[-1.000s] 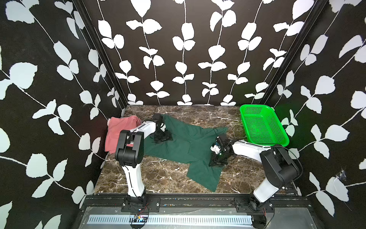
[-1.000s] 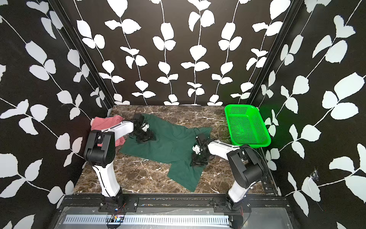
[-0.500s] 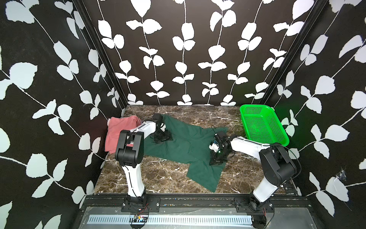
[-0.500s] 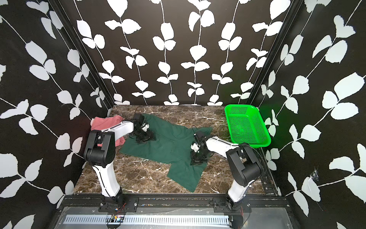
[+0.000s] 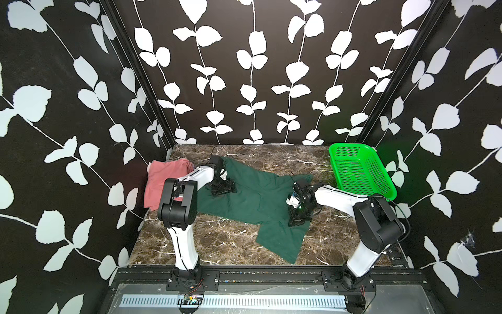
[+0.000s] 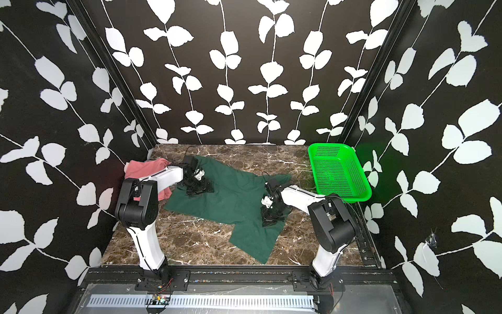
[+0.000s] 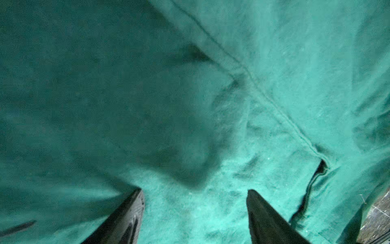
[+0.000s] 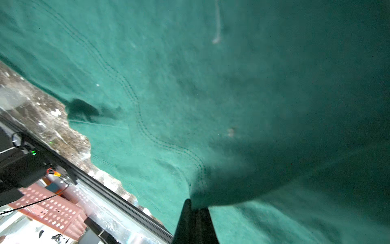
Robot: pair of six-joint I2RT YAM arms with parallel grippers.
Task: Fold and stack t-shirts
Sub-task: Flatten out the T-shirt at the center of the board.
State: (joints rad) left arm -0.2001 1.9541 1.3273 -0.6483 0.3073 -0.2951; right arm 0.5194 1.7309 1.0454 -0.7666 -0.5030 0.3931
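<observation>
Nearest the front rail, the right gripper point(image 8: 195, 206) is pressing its jaws together on a bunched fold of the dark green t-shirt point(image 5: 252, 195). The cloth is rising in a small ridge right at the tips, and a double line of hem stitching point(image 8: 135, 109) is running away from the pinch. To one side of these jaws, past the shirt's edge, the marble table point(image 8: 42, 118) is showing bare. In both top views the shirt's lower flap is trailing from these jaws toward the front edge, and the rest is spreading away toward the back. Farther off, the left gripper point(image 7: 194, 196) is holding its jaws spread apart with nothing between them. Green cloth is lying under them and a seam point(image 7: 274, 109) is running off ahead; whether the tips are touching the cloth cannot be told. Out beyond the left jaws, by the side wall, the salmon-pink t-shirt point(image 5: 163, 176) is lying folded, well apart from both sets of jaws, and the bright green basket point(image 5: 358, 171) is sitting beyond the right jaws in the far corner
</observation>
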